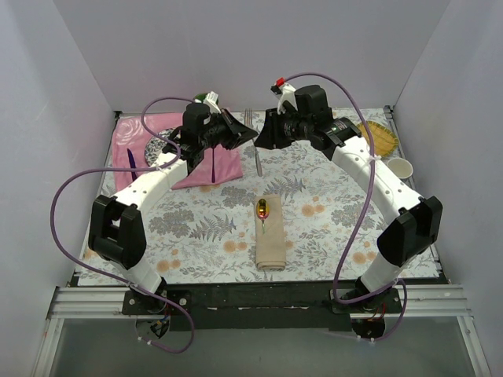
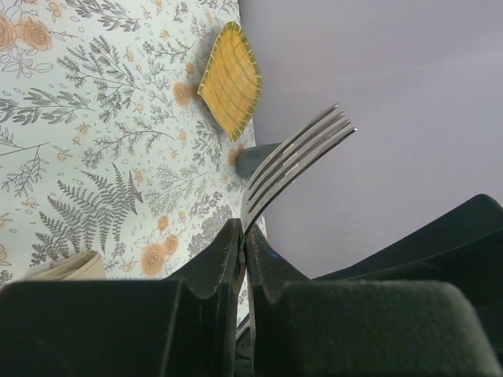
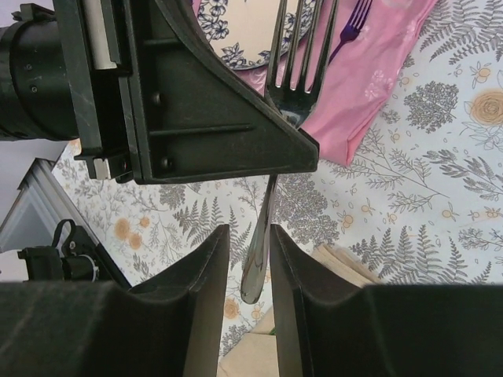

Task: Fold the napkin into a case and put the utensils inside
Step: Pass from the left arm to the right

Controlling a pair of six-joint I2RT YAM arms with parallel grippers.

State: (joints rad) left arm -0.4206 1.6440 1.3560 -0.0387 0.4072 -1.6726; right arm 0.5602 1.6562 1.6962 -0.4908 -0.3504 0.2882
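The beige-tan cloth napkin (image 1: 270, 247) is already folded into a narrow case at centre, with the slim purple-gold metal spoon (image 1: 262, 210) tucked in. The pale silver metal fork (image 2: 295, 157) is held aloft, pinched by the left gripper (image 2: 242, 234) and flanked narrowly, unclamped, by the right gripper (image 3: 249, 236). Its insertion is left.

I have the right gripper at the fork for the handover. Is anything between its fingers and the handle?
Nothing visible. The handle of the fork hangs bare in the gap between the right gripper's fingers. The left gripper pinches it higher up, near the tines, clear of that gap.
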